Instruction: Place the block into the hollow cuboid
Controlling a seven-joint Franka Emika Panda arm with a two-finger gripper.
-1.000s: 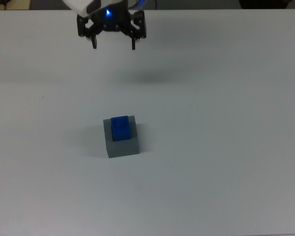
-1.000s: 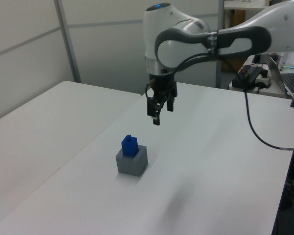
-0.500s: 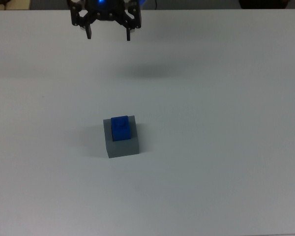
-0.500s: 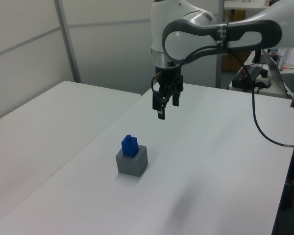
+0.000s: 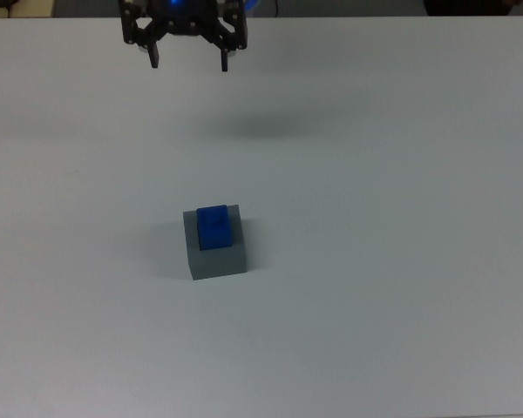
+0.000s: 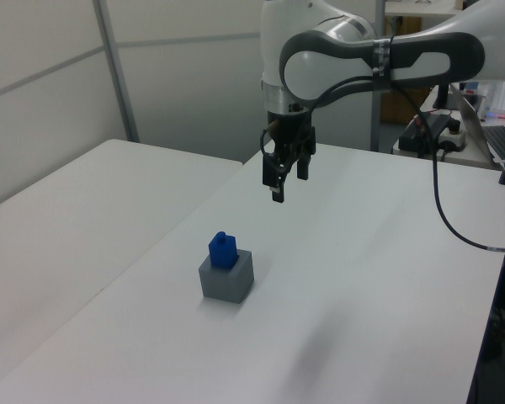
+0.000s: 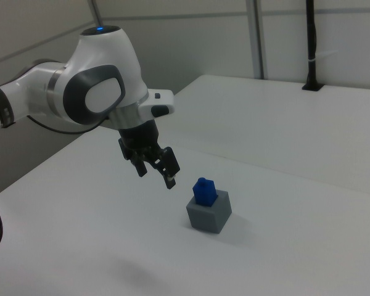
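Note:
The blue block [image 5: 213, 226] [image 6: 221, 250] [image 7: 204, 190] stands upright in the top recess of the grey hollow cuboid [image 5: 216, 256] [image 6: 228, 281] [image 7: 209, 213], its upper part sticking out above the rim. My gripper [image 5: 189, 63] [image 6: 279, 187] [image 7: 157, 174] hangs in the air well above the table, away from the cuboid, near the top view's upper edge. It is open, with nothing between its fingers.
The white table [image 5: 383, 261] carries only the cuboid. A black cable [image 6: 442, 220] trails over the table at the left view's right. A second white table [image 6: 59, 210] lies at the left view's left. A black post [image 7: 310, 43] stands at the far edge in the right view.
The gripper has risen and drawn back from the cuboid, toward the top view's upper edge, staying open. Block and cuboid have not moved.

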